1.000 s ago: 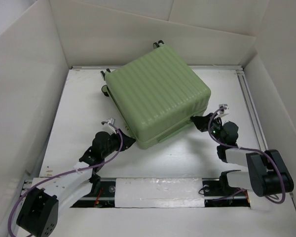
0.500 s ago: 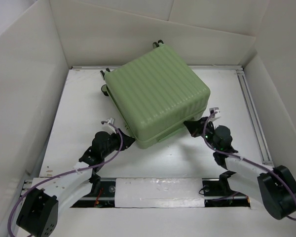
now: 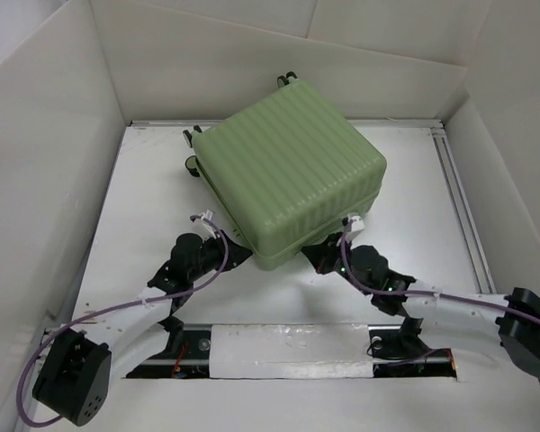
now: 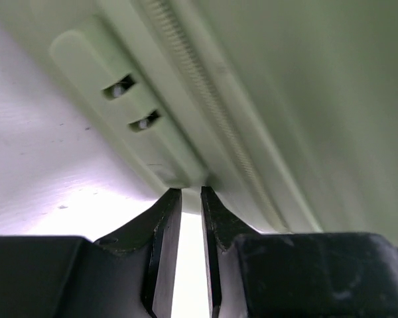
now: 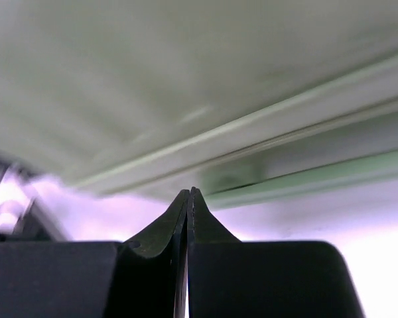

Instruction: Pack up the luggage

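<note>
1. Lying closed on the worktop [image 3: 153, 198], the suitcase [image 3: 288, 184] is centred; zipping probably remains.
2. Left claw [image 4: 191, 193]: slightly parted against the zipper [image 4: 205, 106], grip unclear.
3. Right claw [image 5: 188, 193]: pressed together at the near edge.

Your right gripper [image 3: 318, 256] now sits further left along the near edge of the luggage [image 3: 288, 171] than a second ago, jaws closed tip to tip; your left gripper [image 3: 240, 258] narrows to a thin gap.
</note>
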`<action>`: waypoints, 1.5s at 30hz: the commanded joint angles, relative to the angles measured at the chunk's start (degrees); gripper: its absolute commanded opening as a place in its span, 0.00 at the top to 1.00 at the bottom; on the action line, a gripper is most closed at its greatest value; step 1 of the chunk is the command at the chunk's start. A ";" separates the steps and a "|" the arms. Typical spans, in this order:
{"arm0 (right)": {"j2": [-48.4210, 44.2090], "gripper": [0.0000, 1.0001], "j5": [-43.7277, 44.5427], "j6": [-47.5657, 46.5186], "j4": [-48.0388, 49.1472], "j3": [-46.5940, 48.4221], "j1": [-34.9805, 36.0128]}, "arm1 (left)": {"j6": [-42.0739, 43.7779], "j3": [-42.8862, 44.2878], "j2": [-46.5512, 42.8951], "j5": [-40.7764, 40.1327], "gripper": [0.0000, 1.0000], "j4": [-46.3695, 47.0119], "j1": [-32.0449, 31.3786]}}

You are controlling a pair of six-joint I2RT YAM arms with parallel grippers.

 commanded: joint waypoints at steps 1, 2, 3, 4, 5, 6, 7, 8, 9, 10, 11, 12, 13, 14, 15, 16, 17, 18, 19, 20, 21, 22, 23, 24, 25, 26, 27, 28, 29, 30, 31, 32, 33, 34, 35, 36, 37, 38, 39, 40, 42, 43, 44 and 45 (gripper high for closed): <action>-6.27 0.98 12.56 2.53 -8.26 0.51 -3.92 | -1.30 3.34 -4.33 0.90 0.85 6.64 -0.16; -10.90 0.94 11.69 3.23 -8.79 -0.55 -6.11 | -0.69 3.34 -5.12 -0.06 0.85 5.49 -0.16; -13.21 0.88 11.68 3.23 -9.32 -1.60 -11.09 | 0.01 3.34 -6.52 -0.59 0.85 4.43 -0.16; -15.23 0.83 9.42 3.84 -9.32 -3.26 -13.93 | 0.02 3.34 -7.14 -1.12 0.85 3.64 -0.16; -18.82 0.72 8.09 3.85 -11.15 -3.28 -16.83 | 0.54 3.34 -7.76 -1.13 0.85 2.41 -0.16; -19.99 0.67 6.43 4.37 -11.17 -3.98 -19.90 | 0.55 3.34 -7.76 -1.13 0.85 1.79 -0.16; -20.52 0.61 2.67 4.38 -11.69 -3.98 -25.68 | 0.55 3.34 -8.63 -1.13 0.85 1.79 -0.16; -20.53 0.56 0.54 4.38 -11.70 -3.98 -28.61 | 0.55 3.34 -9.16 -1.13 0.85 1.09 -0.16; -18.61 0.56 -2.17 2.98 -11.70 -3.20 -31.51 | 0.55 3.34 -9.17 -1.13 0.85 1.08 -0.16; -16.94 0.58 -4.99 1.84 -11.17 -2.50 -36.41 | 0.55 3.34 -9.17 -1.13 0.85 1.08 -0.16; -14.92 0.60 -11.98 0.44 -10.30 -0.92 -38.46 | 1.07 3.34 -9.17 -1.13 0.85 1.08 -0.16; -10.64 0.62 -15.26 -0.80 -9.42 -0.04 -40.13 | 1.07 3.34 -9.17 -1.13 0.85 1.08 -0.16; -8.42 0.62 -18.34 -2.98 -7.67 0.84 -41.45 | 1.07 3.34 -9.17 -1.13 0.85 1.08 -0.16; -6.31 0.64 -24.73 -4.22 -6.96 1.72 -43.21 | 1.07 3.34 -8.65 -1.13 0.85 1.08 -0.16; -4.55 0.65 -27.57 -5.28 -6.17 3.21 -43.22 | 1.07 3.34 -8.64 -1.13 0.85 1.08 -0.16; -2.27 0.67 -29.17 -6.42 -5.55 3.22 -43.22 | 1.07 3.34 -8.64 -1.13 0.85 1.08 -0.16; -2.25 0.67 -29.97 -6.43 -5.02 3.22 -43.22 | 1.07 2.82 -8.64 -1.13 0.85 1.08 -0.16; -2.25 0.67 -29.98 -6.43 -4.06 1.92 -43.22 | 1.07 2.82 -8.64 -1.13 0.85 1.08 -0.16; -4.86 0.66 -29.45 -6.43 -2.92 0.69 -42.70 | 1.07 2.82 -8.64 -1.13 0.85 1.08 -0.16; -6.28 0.64 -28.58 -5.56 -2.39 -0.46 -42.70 | 1.60 2.82 -8.64 -1.13 0.85 1.08 -0.16; -7.77 0.63 -27.26 -5.56 -2.38 -1.43 -42.70 | 1.60 2.82 -8.64 -1.13 0.85 1.08 -0.16; -9.26 0.62 -27.25 -5.56 -2.38 -3.09 -42.70 | 1.60 2.82 -8.03 -1.13 0.85 1.08 -0.16; -11.80 0.62 -26.55 -4.86 -2.38 -3.63 -42.70 | 1.60 2.82 -8.03 -1.13 0.85 1.08 -0.16; -12.96 0.62 -26.55 -4.85 -2.99 -3.63 -42.70 | 1.60 2.82 -7.50 -1.13 0.85 1.08 -0.16; -13.93 0.60 -25.59 -4.85 -4.04 -3.63 -42.70 | 1.60 2.82 -7.50 -1.13 0.85 1.08 -0.16; -14.54 0.60 -24.88 -4.85 -5.36 -3.63 -42.70 | 1.60 2.82 -7.50 -1.13 0.85 1.60 -0.16; -14.55 0.60 -24.88 -4.85 -5.98 -2.68 -42.70 | 1.60 2.82 -7.50 -1.13 0.85 1.61 -0.16; -14.03 0.60 -24.88 -5.46 -5.98 -2.67 -42.70 | 1.60 2.82 -7.50 -1.13 0.85 1.61 -0.16; -13.07 0.59 -25.83 -6.16 -6.59 -1.27 -42.70 | 1.60 2.82 -7.50 -1.13 0.85 1.61 -0.16; -10.45 0.59 -26.54 -7.74 -7.30 -0.30 -42.70 | 1.60 2.82 -7.50 -1.13 0.85 1.61 -0.16; -8.85 0.59 -27.59 -7.75 -7.30 0.66 -42.70 | 1.60 2.82 -7.50 -1.13 0.85 1.61 -0.16; -7.36 0.60 -29.69 -8.80 -8.09 2.50 -42.70 | 1.60 2.82 -7.50 -1.13 0.85 1.61 -0.16; -4.82 0.60 -30.49 -9.50 -8.09 3.22 -42.70 | 1.60 2.82 -7.50 -1.13 0.85 1.61 -0.16; -3.84 0.61 -31.02 -10.21 -8.09 3.83 -42.70 | 1.60 2.82 -7.50 -1.13 0.85 1.61 -0.16; -3.13 0.61 -31.03 -11.08 -8.09 3.84 -42.70 | 1.60 2.82 -7.50 -1.13 0.85 1.61 -0.16; -2.60 0.61 -31.03 -11.61 -8.09 4.62 -42.70 | 1.60 2.82 -7.50 -1.13 0.85 1.61 -0.16; -2.08 0.61 -31.03 -12.40 -8.09 5.24 -42.70 | 1.60 3.34 -7.50 -1.13 0.85 1.09 -0.16; -2.07 0.61 -31.03 -12.41 -8.09 5.24 -42.70 | 1.60 3.34 -7.50 -1.13 0.85 1.08 -0.16; -2.07 0.61 -31.64 -12.93 -8.09 5.85 -42.70 | 2.12 3.34 -7.50 -1.13 0.85 1.08 -0.16; -1.46 0.61 -31.65 -12.94 -8.09 6.64 -42.70 | 2.13 3.34 -7.50 -1.13 0.85 1.08 -0.16; -0.85 0.61 -31.65 -13.64 -8.09 7.52 -42.17 | 2.13 3.34 -6.98 -1.13 0.85 1.08 -0.16; -0.84 0.60 -31.65 -14.25 -8.09 8.05 -42.17 | 2.13 3.34 -6.97 -1.13 0.85 1.08 -0.16; 0.47 0.60 -31.65 -14.78 -8.09 8.84 -42.17 | 2.13 3.34 -6.97 -1.13 0.85 1.08 -0.16; 1.00 0.60 -32.25 -14.78 -8.09 8.85 -42.17 | 2.13 3.34 -6.97 -1.13 0.85 1.08 -0.16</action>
